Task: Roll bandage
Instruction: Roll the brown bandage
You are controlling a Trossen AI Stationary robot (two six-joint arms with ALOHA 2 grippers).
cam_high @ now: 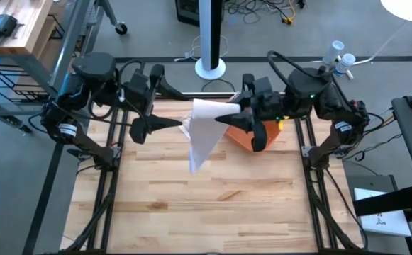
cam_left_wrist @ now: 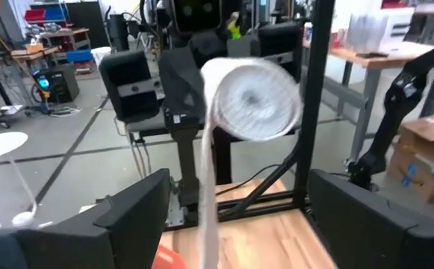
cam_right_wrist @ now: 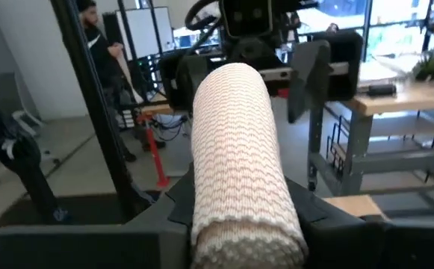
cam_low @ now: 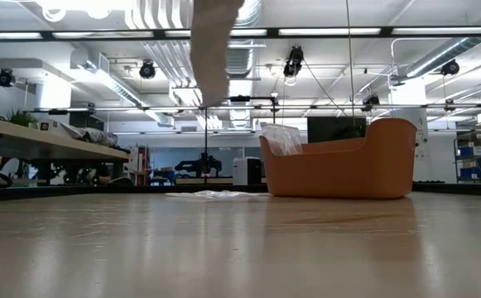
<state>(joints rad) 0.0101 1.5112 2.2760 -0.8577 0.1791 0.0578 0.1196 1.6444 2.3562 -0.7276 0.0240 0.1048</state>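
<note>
The bandage roll hung in the air above the far middle of the table, between the 2 arms. The right pincer gripped it: its own wrist camera showed the roll wedged between the dark fingers, its long axis pointing straight out toward the left arm. From the left wrist camera I saw the roll end-on, so that axis ran roughly along the line joining the 2 pincers.

The left pincer sat just beside the roll with its fingers spread wide and nothing between them. A loose white tail dropped from the roll toward the table; in the low view it hung down free and did not reach the table.

I judged the coming move turned on that tail: the left pincer was the nearer one to take it and guide it while the right arm turned the roll.

Behind the roll stood an orange bin, holding something in clear wrapping, and a flat clear wrapper lay on the table near it. The bin sat close under the right arm and could crowd it.
</note>
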